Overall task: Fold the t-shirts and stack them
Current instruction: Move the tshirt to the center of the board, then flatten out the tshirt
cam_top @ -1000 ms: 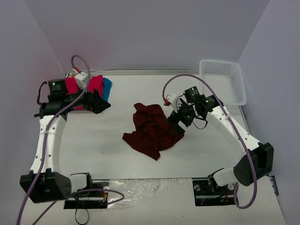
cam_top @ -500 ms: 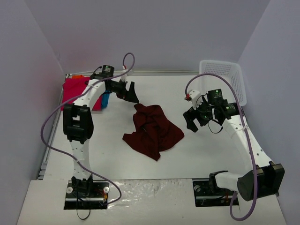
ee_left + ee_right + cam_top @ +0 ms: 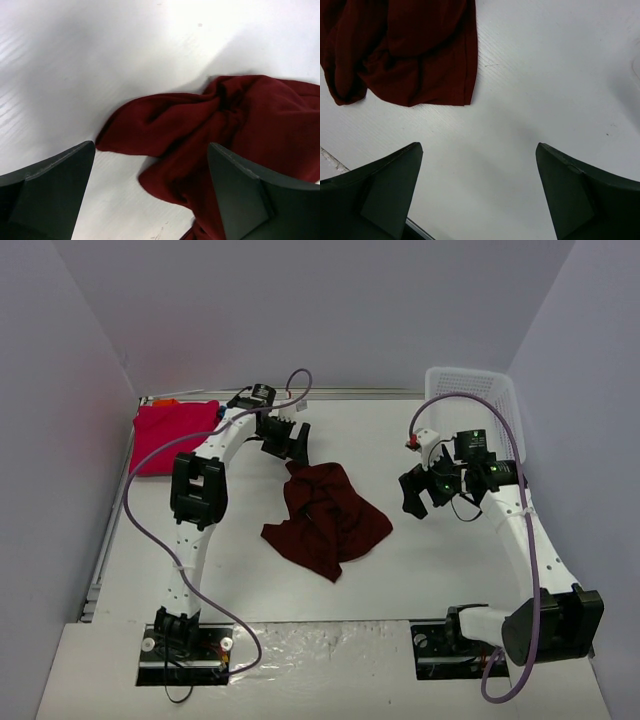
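The maroon t-shirt lies crumpled and unfolded near the middle of the tabletop. Its cloth is bunched in ridges, with a flatter lobe spreading toward 7 o'clock.

At the shirt's 11 o'clock corner hovers the left hand, spread to its widest and gripping nothing. Its wrist camera looks down on a rumpled tongue of maroon cloth lying between the two dark fingers. Whether they brush the fabric cannot be told.

At the shirt's 3 o'clock side hangs the right hand, equally wide open and empty, clear of the cloth. Only bare tabletop shows between its fingers, with the shirt's edge off at 11 o'clock in its wrist view.

A pink t-shirt rests flat at the tabletop's 10 o'clock corner. A white mesh basket stands at 2 o'clock.

The risk from here looks plain. If the left hand closes on that bunched tongue, it would likely pinch several layers at once and raise the shirt as a twisted lump rather than by one clean edge. With the right hand so far off, a lone pull could also drag the heap across the tabletop instead of spreading it.
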`<state>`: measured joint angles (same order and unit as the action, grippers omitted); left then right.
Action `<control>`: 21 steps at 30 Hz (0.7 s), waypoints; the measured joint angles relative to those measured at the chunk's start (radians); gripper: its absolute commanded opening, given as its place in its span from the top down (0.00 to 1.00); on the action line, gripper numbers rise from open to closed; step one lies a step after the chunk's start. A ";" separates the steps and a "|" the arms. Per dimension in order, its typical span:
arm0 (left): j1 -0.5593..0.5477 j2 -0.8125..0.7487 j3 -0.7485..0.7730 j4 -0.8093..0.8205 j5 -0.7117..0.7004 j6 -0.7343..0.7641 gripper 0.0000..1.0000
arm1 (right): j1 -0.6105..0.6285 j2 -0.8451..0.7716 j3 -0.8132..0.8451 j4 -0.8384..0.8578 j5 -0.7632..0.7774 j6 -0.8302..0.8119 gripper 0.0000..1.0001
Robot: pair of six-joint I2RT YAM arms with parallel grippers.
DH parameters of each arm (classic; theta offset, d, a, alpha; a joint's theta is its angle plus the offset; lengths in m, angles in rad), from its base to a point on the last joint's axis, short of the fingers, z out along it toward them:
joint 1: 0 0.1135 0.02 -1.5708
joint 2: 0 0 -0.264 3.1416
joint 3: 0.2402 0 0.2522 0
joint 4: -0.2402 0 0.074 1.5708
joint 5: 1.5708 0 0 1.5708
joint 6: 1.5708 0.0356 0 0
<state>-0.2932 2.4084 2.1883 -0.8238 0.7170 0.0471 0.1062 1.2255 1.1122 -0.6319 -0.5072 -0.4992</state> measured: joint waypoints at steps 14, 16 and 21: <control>0.019 0.036 0.015 -0.046 -0.092 -0.023 0.06 | -0.022 0.000 -0.032 0.024 -0.024 -0.001 0.06; 0.010 0.037 0.020 -0.054 -0.094 -0.015 0.06 | -0.022 0.000 -0.032 0.024 -0.026 0.000 0.06; -0.010 0.040 0.022 -0.074 -0.088 0.006 0.27 | -0.020 0.001 -0.032 0.021 -0.061 -0.003 0.19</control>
<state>-0.3027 2.4485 2.2105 -0.8978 0.6292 0.0536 0.0864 1.2266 1.0801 -0.6113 -0.5686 -0.5018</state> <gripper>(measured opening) 0.866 0.856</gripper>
